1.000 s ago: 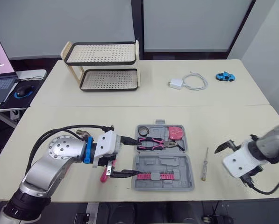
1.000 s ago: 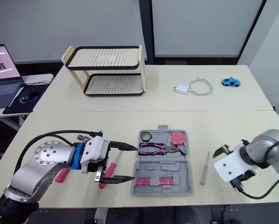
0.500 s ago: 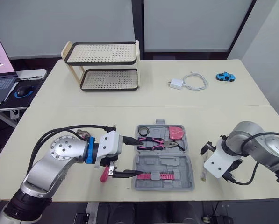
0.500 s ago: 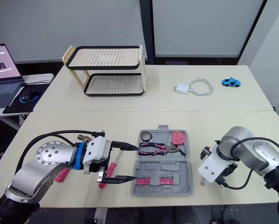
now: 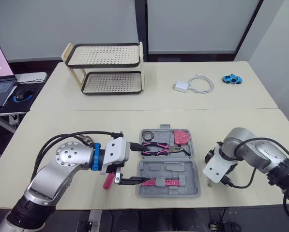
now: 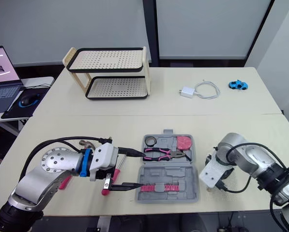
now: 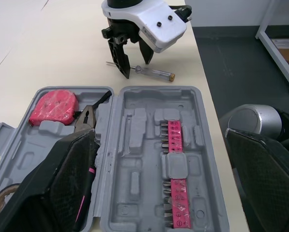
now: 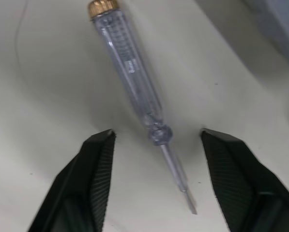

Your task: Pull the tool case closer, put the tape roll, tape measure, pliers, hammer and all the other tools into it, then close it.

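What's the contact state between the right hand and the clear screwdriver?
Apart. Right wrist view: the right hand open, fingers straddling the screwdriver, clear gaps both sides.

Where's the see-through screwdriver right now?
In the right wrist view, the screwdriver lies on the table between the open fingers of the right gripper, just right of the open tool case.

- The grey tool case (image 5: 179, 170) is lying open and flat, with both halves facing up.
- Pink-handled pliers (image 5: 161, 148) are lying crosswise in its far half.
- A small black tape roll (image 5: 148, 136) is sitting in that half's far left corner, and a pink tape measure (image 5: 182, 137) in its far right corner.
- A pink bit strip (image 5: 162, 182) is sitting in the near half.
- A clear test screwdriver (image 8: 134, 72) with a brass cap is lying outside, just right of the case.
- A pink-handled screwdriver (image 5: 107, 182) is lying just left of it.
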You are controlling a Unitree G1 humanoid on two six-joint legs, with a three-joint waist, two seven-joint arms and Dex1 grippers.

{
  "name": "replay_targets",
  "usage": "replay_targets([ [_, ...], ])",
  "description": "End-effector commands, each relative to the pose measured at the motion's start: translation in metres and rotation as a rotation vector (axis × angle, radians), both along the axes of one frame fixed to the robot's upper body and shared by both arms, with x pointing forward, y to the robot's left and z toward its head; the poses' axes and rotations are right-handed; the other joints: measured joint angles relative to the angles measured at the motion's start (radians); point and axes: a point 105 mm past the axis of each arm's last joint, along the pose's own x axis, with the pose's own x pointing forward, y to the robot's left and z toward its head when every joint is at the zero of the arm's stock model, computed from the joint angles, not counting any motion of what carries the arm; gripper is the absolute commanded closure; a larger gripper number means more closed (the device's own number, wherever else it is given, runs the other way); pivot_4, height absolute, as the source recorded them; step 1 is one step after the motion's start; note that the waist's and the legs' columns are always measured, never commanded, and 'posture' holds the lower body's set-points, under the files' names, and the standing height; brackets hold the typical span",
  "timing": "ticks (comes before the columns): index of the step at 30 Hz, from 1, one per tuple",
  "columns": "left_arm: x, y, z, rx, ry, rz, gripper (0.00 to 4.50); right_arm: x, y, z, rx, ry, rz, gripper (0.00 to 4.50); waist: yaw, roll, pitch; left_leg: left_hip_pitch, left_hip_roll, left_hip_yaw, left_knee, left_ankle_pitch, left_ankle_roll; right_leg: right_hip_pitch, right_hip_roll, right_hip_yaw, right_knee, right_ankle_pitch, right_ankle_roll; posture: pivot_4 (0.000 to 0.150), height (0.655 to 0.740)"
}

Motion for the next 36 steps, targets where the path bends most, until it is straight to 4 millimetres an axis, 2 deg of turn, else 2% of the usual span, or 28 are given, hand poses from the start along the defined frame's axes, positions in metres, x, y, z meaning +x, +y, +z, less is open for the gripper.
replay_targets([
  [1, -0.001, -0.003, 0.003, 0.000, -0.031, -0.011, 0.00, 0.001, -0.002, 0.006, -0.015, -0.001, 0.009, 2.84, 0.000, 0.000, 0.000, 0.000, 0.000, 0.000, 0.000, 0.000, -0.001, 0.000, 0.000, 0.000, 0.000, 0.000, 0.000, 0.150, 0.7400],
  [5, -0.002, 0.000, 0.002, 0.000, -0.031, -0.005, 0.00, -0.020, -0.030, -0.024, -0.031, 0.022, -0.004, 4.24, 0.009, -0.001, -0.001, -0.001, 0.000, -0.001, 0.000, 0.001, -0.001, 0.000, -0.001, -0.001, 0.000, 0.000, 0.000, 0.150, 0.7400],
  [10, -0.001, 0.002, 0.002, -0.003, -0.035, -0.001, 0.00, -0.030, -0.074, -0.027, -0.049, 0.004, -0.043, 4.31, 0.025, -0.003, -0.002, 0.001, -0.001, -0.001, 0.001, 0.000, 0.000, 0.005, -0.002, -0.001, -0.002, 0.000, 0.000, 0.150, 0.7400],
  [14, 0.001, 0.002, 0.003, -0.006, -0.049, -0.006, 0.00, -0.033, -0.098, -0.013, -0.020, -0.017, -0.148, 4.31, 0.037, -0.003, -0.002, 0.001, -0.002, -0.001, 0.002, -0.001, 0.002, 0.006, -0.002, -0.001, -0.002, 0.000, 0.000, 0.150, 0.7400],
  [16, 0.001, 0.001, 0.005, -0.013, -0.053, -0.008, 0.00, -0.032, -0.095, 0.010, 0.028, -0.018, -0.236, 4.31, 0.036, -0.003, -0.002, 0.001, -0.002, 0.000, 0.002, -0.001, 0.002, 0.005, -0.002, 0.000, -0.002, 0.000, 0.000, 0.150, 0.7400],
  [18, 0.002, -0.001, 0.007, -0.019, -0.055, -0.011, 0.00, -0.038, -0.085, 0.021, 0.117, 0.002, -0.367, 4.31, 0.028, -0.001, -0.001, 0.000, -0.002, 0.000, 0.002, -0.001, 0.002, 0.004, -0.002, 0.001, -0.002, 0.000, 0.000, 0.150, 0.7400],
  [20, 0.003, -0.003, 0.008, -0.022, -0.058, -0.016, 0.00, -0.049, -0.076, 0.021, 0.242, 0.031, -0.592, 4.31, 0.021, -0.001, -0.001, 0.001, 0.000, -0.001, 0.001, -0.001, 0.002, 0.004, 0.000, 0.001, -0.001, 0.000, 0.000, 0.150, 0.7400],
  [23, 0.003, -0.005, 0.010, -0.024, -0.061, -0.032, 0.00, -0.063, -0.075, 0.019, 0.344, 0.079, -0.882, 4.31, 0.018, -0.001, -0.001, 0.001, 0.000, -0.001, 0.000, -0.001, 0.003, 0.004, 0.002, -0.001, 0.000, 0.000, 0.000, 0.150, 0.7400],
  [26, 0.005, -0.009, 0.011, -0.025, -0.067, -0.043, 0.00, -0.067, -0.076, 0.017, 0.419, 0.083, -1.100, 4.31, 0.018, -0.001, -0.001, 0.000, 0.000, -0.001, 0.001, -0.002, 0.003, 0.004, 0.000, 0.000, -0.001, 0.000, 0.000, 0.150, 0.7400],
  [29, 0.007, -0.011, 0.012, -0.024, -0.074, -0.054, 0.00, -0.071, -0.067, 0.018, 0.516, 0.146, -1.340, 4.31, 0.019, -0.001, -0.001, 0.000, -0.001, -0.001, 0.002, -0.001, 0.003, 0.005, 0.000, 0.001, -0.001, 0.000, 0.000, 0.150, 0.7400],
  [32, 0.006, -0.012, 0.013, -0.023, -0.078, -0.061, 0.00, -0.057, -0.062, 0.032, 0.624, 0.105, -1.515, 4.31, 0.013, -0.001, -0.001, 0.001, -0.001, -0.001, 0.001, -0.001, 0.003, 0.004, 0.001, 0.001, -0.001, 0.000, 0.000, 0.150, 0.7400],
  [36, 0.005, -0.013, 0.013, -0.030, -0.080, -0.071, 0.00, -0.054, -0.050, 0.039, 0.709, 0.153, -1.744, 4.31, 0.007, -0.001, -0.001, 0.000, -0.001, -0.001, 0.001, -0.001, 0.003, 0.004, 0.000, 0.000, -0.001, 0.000, 0.000, 0.150, 0.7400],
])
